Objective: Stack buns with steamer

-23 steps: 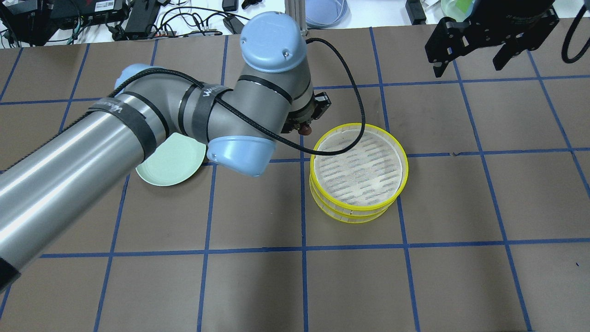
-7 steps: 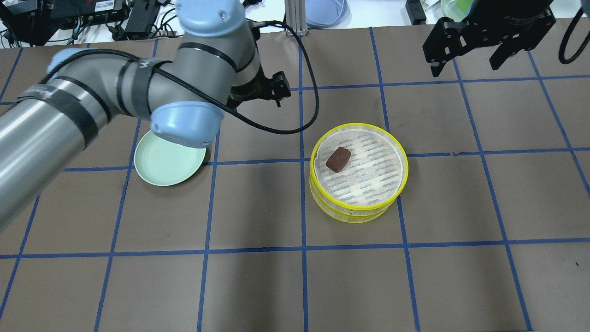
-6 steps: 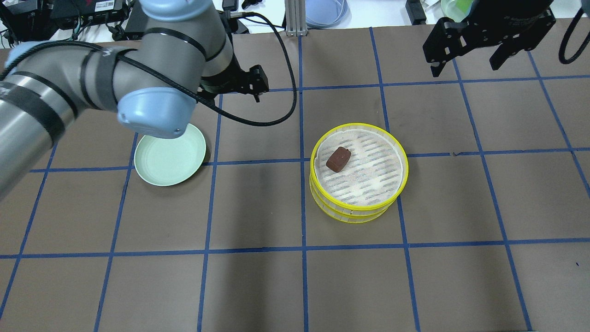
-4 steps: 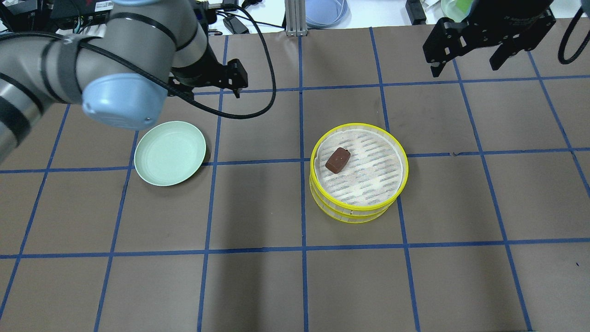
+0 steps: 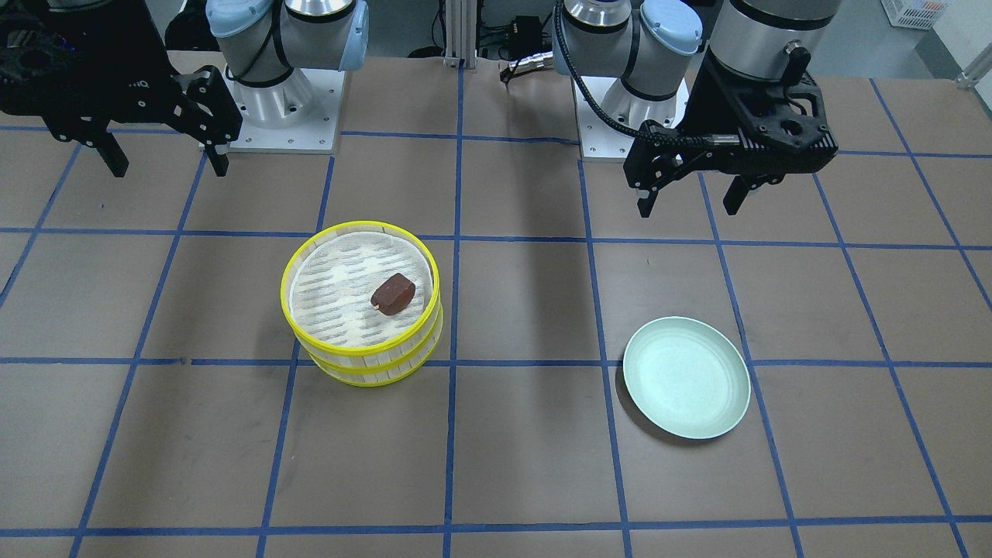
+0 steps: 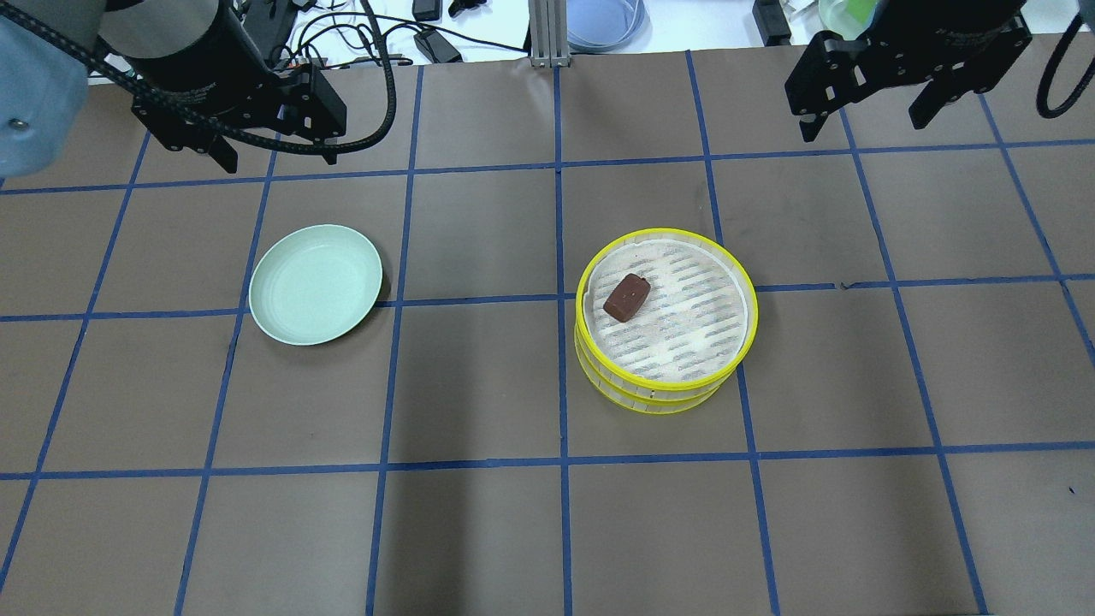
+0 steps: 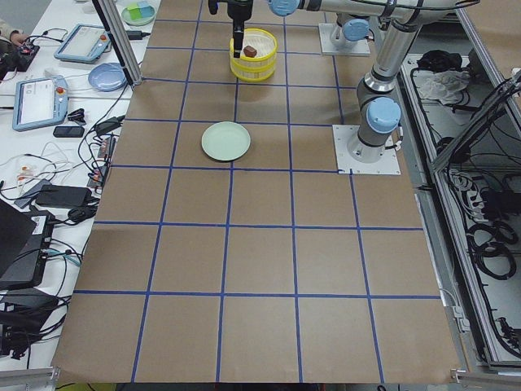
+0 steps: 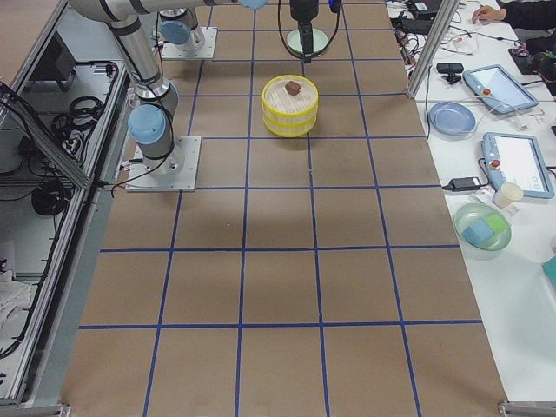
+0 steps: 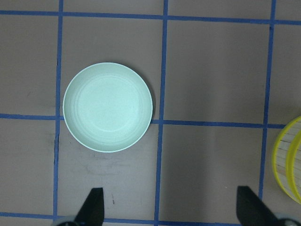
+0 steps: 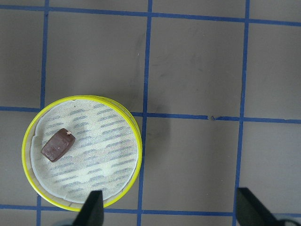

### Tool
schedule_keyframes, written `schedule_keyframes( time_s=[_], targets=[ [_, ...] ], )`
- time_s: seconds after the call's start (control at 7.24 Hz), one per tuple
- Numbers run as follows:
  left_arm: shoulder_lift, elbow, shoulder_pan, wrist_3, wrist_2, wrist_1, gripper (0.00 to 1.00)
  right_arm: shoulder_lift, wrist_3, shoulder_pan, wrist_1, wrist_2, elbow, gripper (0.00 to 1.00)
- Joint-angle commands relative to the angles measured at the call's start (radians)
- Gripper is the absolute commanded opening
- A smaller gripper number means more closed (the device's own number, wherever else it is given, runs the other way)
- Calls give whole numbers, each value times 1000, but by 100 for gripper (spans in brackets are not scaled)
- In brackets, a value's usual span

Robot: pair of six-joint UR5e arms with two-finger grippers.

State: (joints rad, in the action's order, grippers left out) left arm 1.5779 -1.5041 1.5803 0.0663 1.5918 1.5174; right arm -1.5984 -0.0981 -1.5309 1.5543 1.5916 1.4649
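Dark reddish-brown bun [image 6: 626,298] sits in top tier of yellow-rimmed round steamer stack [image 6: 746,340]. Left hand [image 6: 281,161], right hand [image 6: 864,127]: wide open, empty. Cream bun unseen, possibly beneath. Next, probably just park arms.

A steamer [image 8: 290,113] and bun [image 8: 293,87], seen along the table [image 8: 278,287].
The yellow steamer, two tiers stacked, stands far along the brown table with the dark reddish-brown bun lying on its top mat. The right arm's base [image 8: 156,146] stands to its left; on the right a white bench [image 8: 512,304] carries a blue dish [image 8: 451,115], two tablets [image 8: 518,162] and a green bowl [image 8: 482,228].
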Motion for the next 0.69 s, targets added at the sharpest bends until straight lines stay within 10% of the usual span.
schedule_keyframes(
  time_s=[0.0,0.55],
  targets=[
    [2,-4,-5,0,-3,4,100,0,-2,0,0,-1,0,100],
    [7,-5,-2,0,-4,1,100,0,-2,0,0,-1,0,100]
  ],
)
